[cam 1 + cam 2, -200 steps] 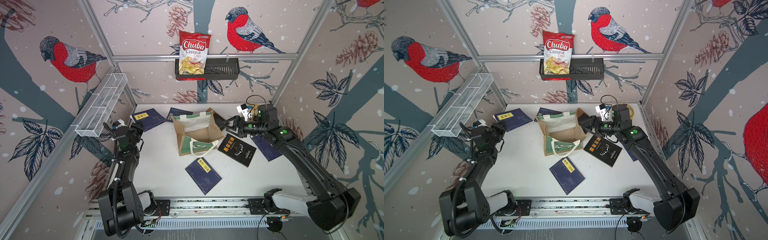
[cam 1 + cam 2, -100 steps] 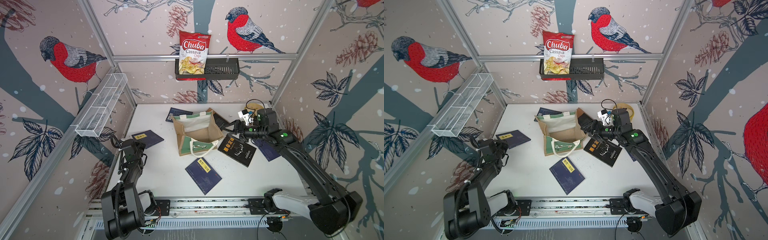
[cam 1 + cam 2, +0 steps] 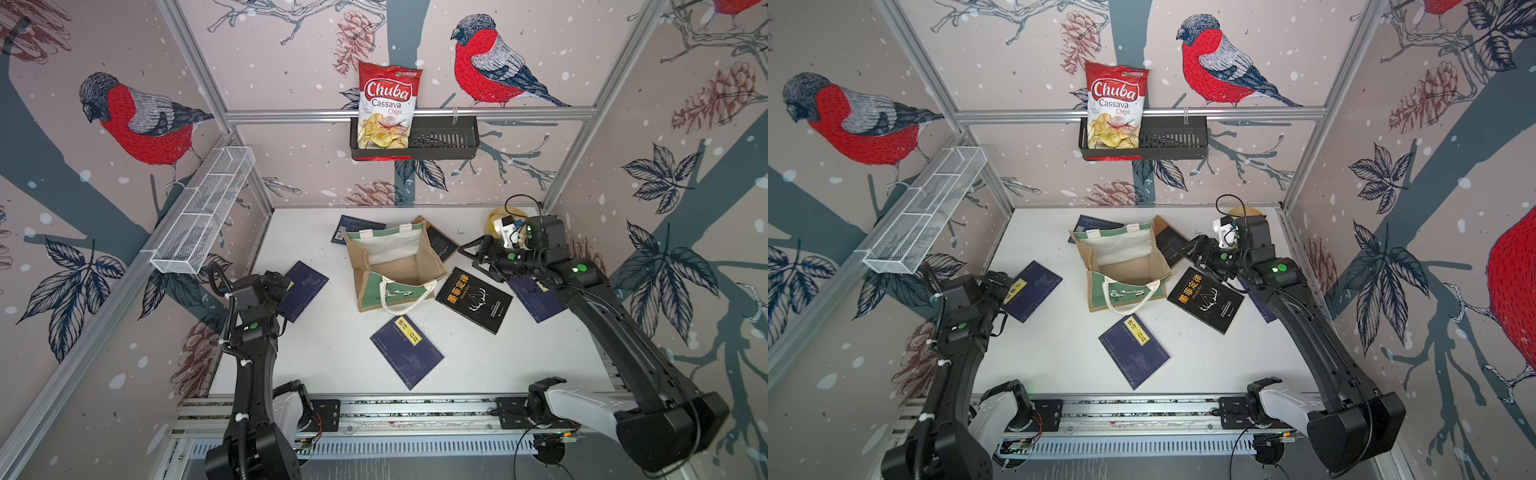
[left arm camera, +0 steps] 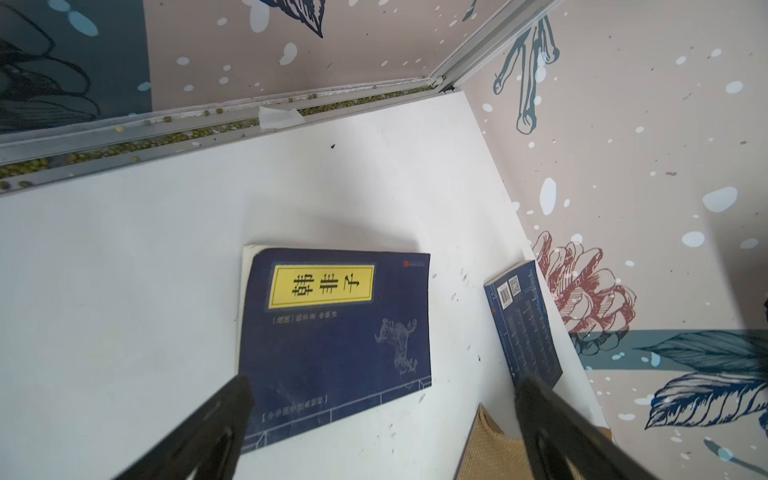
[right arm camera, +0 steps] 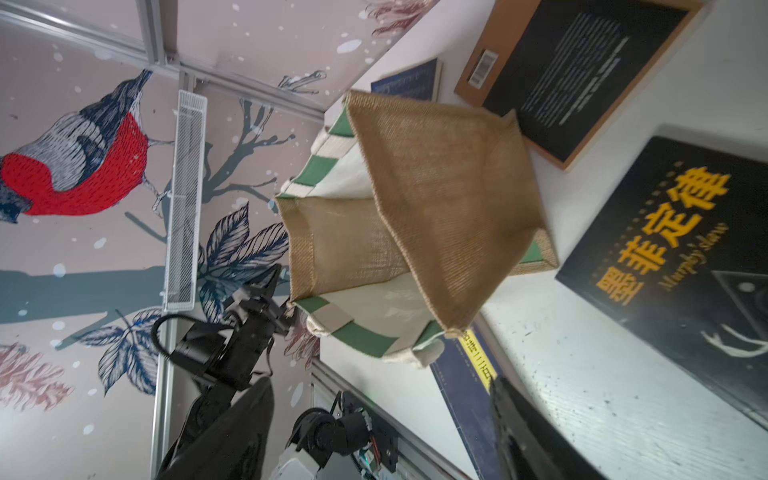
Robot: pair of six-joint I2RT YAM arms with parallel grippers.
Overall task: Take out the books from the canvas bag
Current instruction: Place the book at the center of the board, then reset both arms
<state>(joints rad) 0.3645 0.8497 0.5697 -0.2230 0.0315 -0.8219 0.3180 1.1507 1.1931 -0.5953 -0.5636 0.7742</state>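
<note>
The canvas bag (image 3: 395, 266) (image 3: 1125, 266) (image 5: 415, 228) stands open mid-table, and only its white lining and tan floor show inside. Books lie around it. A navy book (image 3: 305, 289) (image 4: 332, 332) rests flat at the left, and my left gripper (image 3: 282, 286) (image 4: 384, 380) hangs open over its near edge, holding nothing. A black book with gold characters (image 3: 473, 299) (image 5: 685, 249) lies right of the bag. Another navy book (image 3: 407, 351) is in front, and a brown-black one (image 3: 440, 241) is behind. My right gripper (image 3: 471, 255) (image 5: 380, 386) is open beside the bag's right wall.
Another navy book (image 3: 353, 226) lies behind the bag, and one (image 3: 536, 301) sits under the right arm. A red chips bag (image 3: 388, 108) sits in a black wall basket (image 3: 440, 141). A white wire shelf (image 3: 203, 216) juts from the left wall. A round yellow container (image 3: 496, 220) is at the back right.
My left gripper drew the navy book from the back left corner toward the front along the left edge, then opened and let it go. The right gripper barely moved.
</note>
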